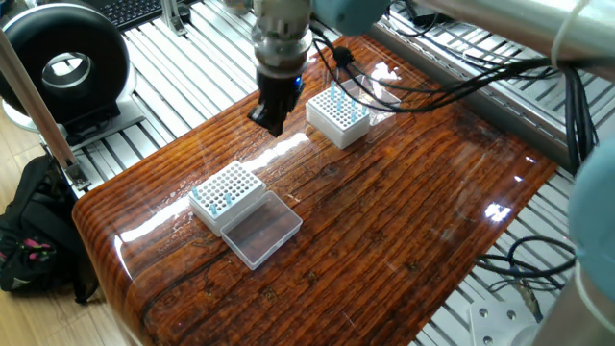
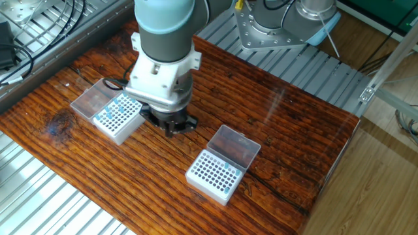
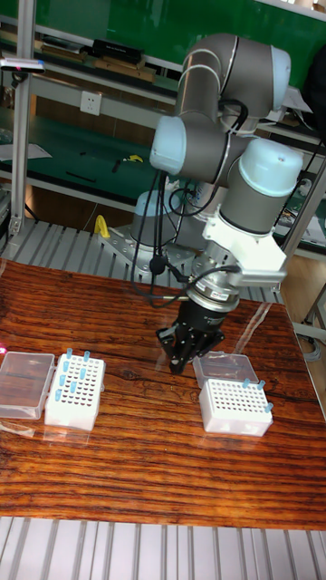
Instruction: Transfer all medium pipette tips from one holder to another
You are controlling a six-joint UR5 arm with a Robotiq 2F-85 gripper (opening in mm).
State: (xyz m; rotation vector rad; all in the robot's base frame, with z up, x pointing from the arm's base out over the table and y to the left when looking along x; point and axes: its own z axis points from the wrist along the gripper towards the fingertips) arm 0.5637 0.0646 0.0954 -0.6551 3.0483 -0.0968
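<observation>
the arm reaches down over the tabletop (image 3: 163,453), wrist vertical, claw (image 3: 186,355) pointing down between the two holders. whether its jaws are apart cannot be told. medium pipette tips (image 3: 72,373) stand in the left holder (image 3: 72,399); a few sit in the right holder (image 3: 234,408).

A glossy wooden table (image 1: 384,231) sits on ribbed aluminium framing (image 1: 183,72) before a green wall (image 3: 136,27).
</observation>
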